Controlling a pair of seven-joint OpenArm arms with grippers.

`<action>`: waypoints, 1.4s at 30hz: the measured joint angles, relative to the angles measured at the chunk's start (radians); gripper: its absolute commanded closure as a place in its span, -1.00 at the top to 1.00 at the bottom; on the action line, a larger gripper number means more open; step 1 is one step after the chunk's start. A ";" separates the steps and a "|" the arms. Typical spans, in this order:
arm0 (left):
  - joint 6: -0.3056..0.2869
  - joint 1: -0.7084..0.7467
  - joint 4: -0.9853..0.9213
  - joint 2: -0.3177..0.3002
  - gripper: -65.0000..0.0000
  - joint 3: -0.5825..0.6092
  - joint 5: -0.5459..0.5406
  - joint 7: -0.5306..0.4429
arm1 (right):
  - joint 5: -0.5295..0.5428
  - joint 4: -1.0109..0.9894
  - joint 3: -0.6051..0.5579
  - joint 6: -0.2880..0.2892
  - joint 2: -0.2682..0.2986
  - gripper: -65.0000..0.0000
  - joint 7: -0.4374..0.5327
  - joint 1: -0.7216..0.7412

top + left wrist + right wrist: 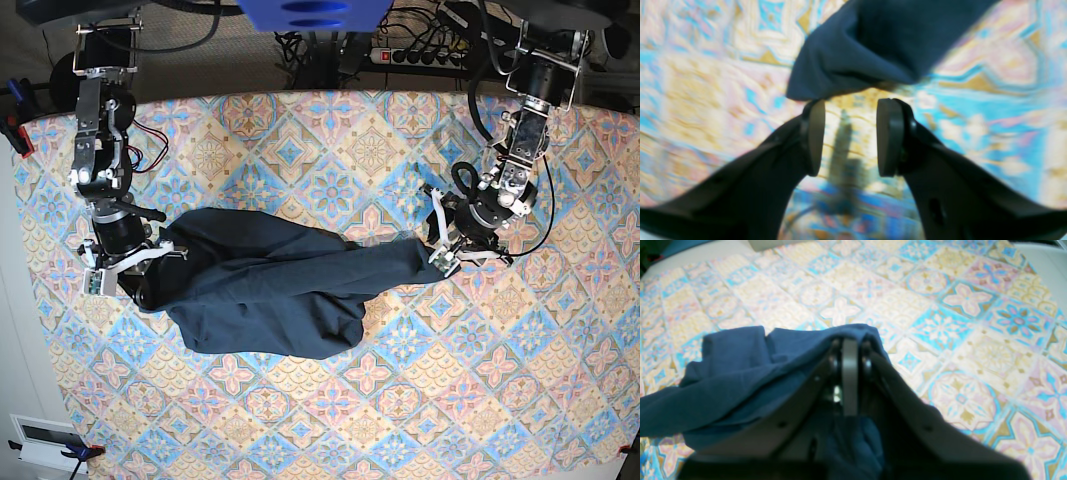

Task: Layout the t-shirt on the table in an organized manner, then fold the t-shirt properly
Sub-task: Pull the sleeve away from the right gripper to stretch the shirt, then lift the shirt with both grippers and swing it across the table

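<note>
The right gripper (pixel 849 350), its jaws pressed together, pinches a bunched edge of the t-shirt (pixel 270 290) at the left side of the base view. The left gripper (pixel 850 133) stands spread and empty just beside the garment's opposite end, its 2 pads (pixel 888 136) apart with only patterned cloth showing between them and a dark corner of fabric lying just beyond the tips. Between the 2 arms the navy shirt stretches across the middle of the table (pixel 400 400) as a long, rumpled band, doubled over itself and sagging into a lump toward the near edge. Judging by that shape, the layout stage is only partly done: the shirt is drawn out lengthwise, but sleeves and hem are not spread flat, and no tidy fold is visible. Flattening, squaring and all the folding appear to remain.
</note>
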 measured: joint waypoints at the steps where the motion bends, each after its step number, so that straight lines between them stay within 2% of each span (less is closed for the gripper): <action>1: -0.002 -0.014 -0.009 0.000 -0.23 0.031 0.029 -0.007 | 0.000 0.001 0.000 0.000 0.000 -1.00 0.005 0.003; 4: -0.004 -0.042 -0.043 0.003 -0.23 0.099 0.106 -0.011 | 0.034 0.025 0.004 0.001 0.000 -1.00 0.005 -0.019; 9: -0.001 -0.101 -0.123 0.005 -0.23 0.175 0.145 -0.030 | 0.088 0.032 0.054 0.001 -0.003 -1.00 0.004 -0.043; 14: 0.008 -0.144 -0.202 0.055 -0.28 0.183 0.222 -0.097 | 0.110 0.034 0.069 0.000 -0.004 -1.00 0.001 -0.062; 16: 0.006 -0.144 -0.203 0.058 -0.49 0.183 0.231 -0.109 | 0.110 0.048 0.076 0.001 -0.003 -1.00 0.005 -0.074; 18: -0.001 -0.151 -0.211 0.075 -0.90 0.183 0.246 -0.110 | 0.110 0.055 0.078 0.000 -0.003 -1.00 0.003 -0.088; 19: -0.005 -0.157 -0.213 0.082 -1.00 0.183 0.242 -0.110 | 0.110 0.055 0.078 0.000 -0.005 -1.00 0.000 -0.090; 21: -0.021 -0.168 -0.213 0.105 -0.97 0.133 0.230 -0.116 | 0.110 0.055 0.077 0.000 -0.005 -1.00 0.000 -0.086; 23: -0.015 -0.179 -0.207 0.127 -1.00 0.032 0.226 -0.123 | 0.110 0.055 0.078 0.000 -0.003 -1.00 0.007 -0.085; 27: 0.000 -0.199 -0.099 0.113 -1.00 -0.142 0.237 -0.107 | 0.109 0.055 0.078 0.000 -0.003 -1.00 0.004 -0.079; 32: -0.013 -0.199 0.057 0.123 -1.00 -0.316 0.131 -0.102 | 0.110 0.016 0.075 0.000 0.000 -1.00 0.009 -0.072; 36: 0.000 -0.223 0.134 0.116 -1.00 -0.462 0.108 -0.007 | 0.107 -0.008 0.035 -0.007 0.003 -1.00 0.003 -0.008; 39: -0.001 -0.243 0.156 0.083 -1.00 -0.499 0.040 0.047 | 0.111 -0.008 -0.002 0.003 0.000 -1.00 0.012 0.040; 42: 0.002 -0.219 0.125 0.058 -1.00 -0.447 0.000 0.050 | 0.110 -0.008 -0.003 -0.006 0.000 -1.00 0.012 0.031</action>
